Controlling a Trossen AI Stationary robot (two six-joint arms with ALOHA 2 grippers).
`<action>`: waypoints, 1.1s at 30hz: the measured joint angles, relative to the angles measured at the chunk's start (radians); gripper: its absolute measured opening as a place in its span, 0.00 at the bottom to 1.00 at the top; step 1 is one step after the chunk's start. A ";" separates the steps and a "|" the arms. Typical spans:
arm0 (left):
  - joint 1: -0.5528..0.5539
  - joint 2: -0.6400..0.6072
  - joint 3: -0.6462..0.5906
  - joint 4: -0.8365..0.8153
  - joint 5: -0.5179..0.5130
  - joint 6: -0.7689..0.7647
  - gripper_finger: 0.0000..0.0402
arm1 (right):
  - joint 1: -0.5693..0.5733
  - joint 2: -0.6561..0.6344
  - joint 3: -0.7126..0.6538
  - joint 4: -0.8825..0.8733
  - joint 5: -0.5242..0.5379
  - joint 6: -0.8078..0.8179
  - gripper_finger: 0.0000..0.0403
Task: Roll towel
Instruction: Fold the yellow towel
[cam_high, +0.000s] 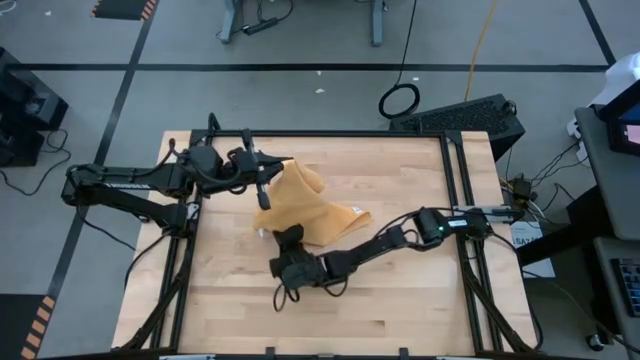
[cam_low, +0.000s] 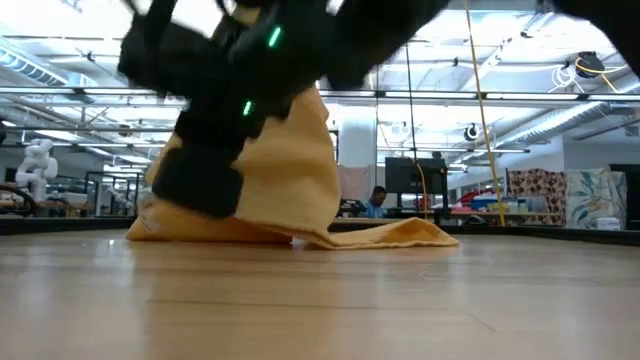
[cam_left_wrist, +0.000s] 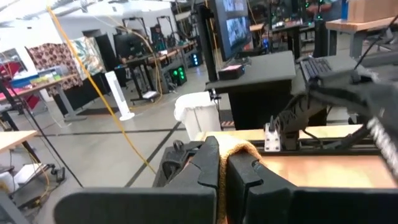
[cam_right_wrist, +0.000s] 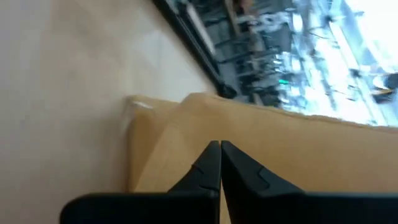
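Centrally on the tabletop (cam_high: 400, 300), the towel (cam_high: 310, 215) lies partly lifted, one edge pinched up by the left pincer (cam_high: 262, 190); the right pincer (cam_high: 288, 238), fingers pressed together, sits at its near edge.

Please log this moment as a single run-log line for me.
task: roll towel | left gripper: shut on towel, edge lifted | right gripper: shut, at towel's near edge | towel: bunched, unrolled
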 joint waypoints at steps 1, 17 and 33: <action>0.001 0.000 0.000 -0.001 -0.001 -0.005 0.01 | 0.008 -0.025 0.000 -0.088 -0.017 0.062 0.01; 0.001 -0.020 0.000 0.098 0.008 -0.011 0.01 | -0.008 -0.136 -0.108 -0.509 -0.353 0.717 0.41; 0.000 -0.020 0.000 0.097 0.008 -0.031 0.01 | -0.097 -0.135 -0.223 -0.413 -0.181 0.732 0.03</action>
